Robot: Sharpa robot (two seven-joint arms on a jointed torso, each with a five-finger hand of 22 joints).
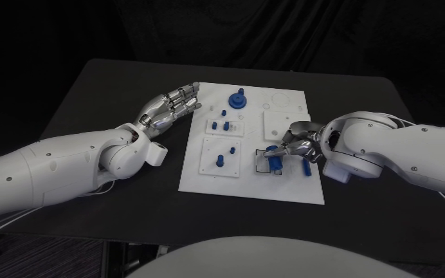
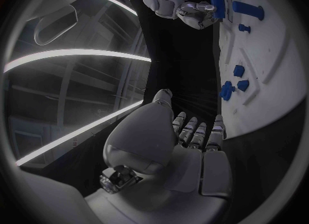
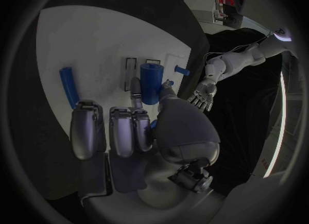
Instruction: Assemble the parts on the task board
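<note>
The white task board (image 1: 250, 181) lies mid-table. My right hand (image 1: 300, 143) reaches over its near right part and pinches a blue cylinder (image 1: 274, 158) between thumb and a finger, over a black-outlined slot; in the right wrist view the cylinder (image 3: 150, 82) stands just past the right hand (image 3: 135, 131). A blue rod (image 1: 307, 167) lies loose beside it on the board. My left hand (image 1: 172, 108) hovers at the board's left edge, fingers spread and holding nothing. A blue round part (image 1: 238, 100) stands at the far side, and small blue pegs (image 1: 220, 125) stand mid-board.
Another blue peg (image 1: 220, 160) stands in the near left square plate. The black table (image 1: 111, 91) has bare room to the left and behind the board. In the left wrist view the board (image 2: 270, 54) and blue pegs (image 2: 226, 90) lie beyond my fingers (image 2: 196, 134).
</note>
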